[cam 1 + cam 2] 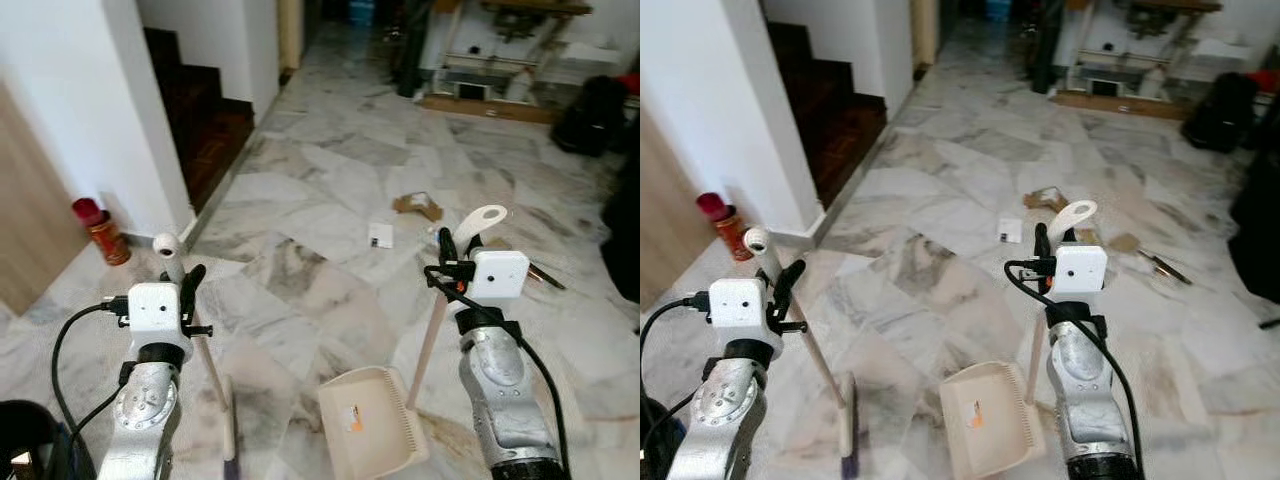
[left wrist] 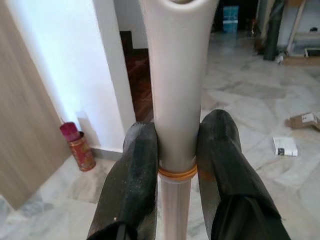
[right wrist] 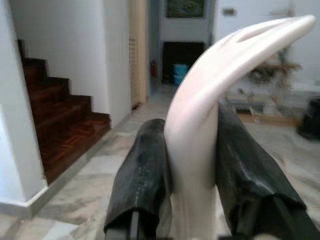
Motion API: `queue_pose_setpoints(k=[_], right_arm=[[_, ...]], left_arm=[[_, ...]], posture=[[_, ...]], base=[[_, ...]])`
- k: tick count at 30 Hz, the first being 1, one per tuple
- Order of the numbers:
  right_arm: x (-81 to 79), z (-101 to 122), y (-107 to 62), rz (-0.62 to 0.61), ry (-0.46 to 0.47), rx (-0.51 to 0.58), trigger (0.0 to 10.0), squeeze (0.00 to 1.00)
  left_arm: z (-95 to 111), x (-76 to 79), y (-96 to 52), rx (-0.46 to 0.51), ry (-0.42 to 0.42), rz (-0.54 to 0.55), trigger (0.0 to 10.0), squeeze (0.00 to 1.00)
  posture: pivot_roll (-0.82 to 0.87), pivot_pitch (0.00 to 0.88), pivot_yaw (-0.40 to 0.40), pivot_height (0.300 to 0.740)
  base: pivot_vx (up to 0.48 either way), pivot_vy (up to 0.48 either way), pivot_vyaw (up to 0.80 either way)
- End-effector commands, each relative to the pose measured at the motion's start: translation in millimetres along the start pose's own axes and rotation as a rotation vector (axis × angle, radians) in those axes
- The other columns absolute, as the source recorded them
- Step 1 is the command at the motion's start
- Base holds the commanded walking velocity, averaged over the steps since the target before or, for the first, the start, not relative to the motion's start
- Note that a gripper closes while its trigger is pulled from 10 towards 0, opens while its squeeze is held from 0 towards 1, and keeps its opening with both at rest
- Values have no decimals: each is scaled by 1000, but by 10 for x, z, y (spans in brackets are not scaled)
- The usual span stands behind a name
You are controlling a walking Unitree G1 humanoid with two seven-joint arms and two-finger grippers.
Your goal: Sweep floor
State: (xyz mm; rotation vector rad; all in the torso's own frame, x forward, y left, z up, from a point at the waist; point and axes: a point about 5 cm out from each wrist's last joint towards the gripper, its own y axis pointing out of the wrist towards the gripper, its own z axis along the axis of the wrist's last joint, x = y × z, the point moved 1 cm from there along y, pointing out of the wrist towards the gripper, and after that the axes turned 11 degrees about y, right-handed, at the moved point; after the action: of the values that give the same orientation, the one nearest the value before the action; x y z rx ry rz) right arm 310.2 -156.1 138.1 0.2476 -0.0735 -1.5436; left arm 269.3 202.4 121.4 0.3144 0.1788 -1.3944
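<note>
The left gripper (image 1: 185,290) is clenched on the upper end of the broom handle (image 2: 179,75). The left wrist view shows both black fingers (image 2: 132,185) pressed against the pale shaft just above an orange ring. The broom head (image 1: 231,425) rests on the marble floor (image 1: 330,180) directly ahead of the robot.

The right gripper (image 1: 452,255) is clamped on the curved white grip of the dustpan handle (image 3: 225,70). The dustpan (image 1: 370,418) sits flat on the floor just beside the broom head, with its mouth facing the broom head.

Debris lies well ahead of both tools: a white paper scrap (image 1: 380,235), a torn cardboard piece (image 1: 418,205) and a brown scrap with a dark strip (image 1: 1145,250) to the right. A red-capped canister (image 1: 100,230) stands against the wall by the stairs (image 1: 205,110).

Risks, as judged from this position:
- Both holds sit at the very top of long handles. A sideways stroke could pivot either shaft between the fingers and cost control of the head.
- The debris is beyond present reach, so the robot must walk forward. Dragging the pan while walking could catch its lip on a tile joint.
- Light paper may skid past the pan mouth if the broom stroke is fast or off-line.
- A wide swing to the left could strike the canister.
</note>
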Motion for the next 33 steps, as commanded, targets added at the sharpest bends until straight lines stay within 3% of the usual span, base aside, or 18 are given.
queue_pose_setpoints(k=[1, 33], right_arm=[[87, 87, 16, -26, -21, 36, 10000, 0], [72, 102, 32, -16, -16, 38, 10000, 0]], left_arm=[[119, 70, 37, 48, -5, -16, 10000, 0], [118, 101, 47, 54, -12, -37, 10000, 0]], posture=[[-62, 25, -1, 740], [-73, 19, -1, 740]], base=[[322, 0, 0], [332, 0, 0]])
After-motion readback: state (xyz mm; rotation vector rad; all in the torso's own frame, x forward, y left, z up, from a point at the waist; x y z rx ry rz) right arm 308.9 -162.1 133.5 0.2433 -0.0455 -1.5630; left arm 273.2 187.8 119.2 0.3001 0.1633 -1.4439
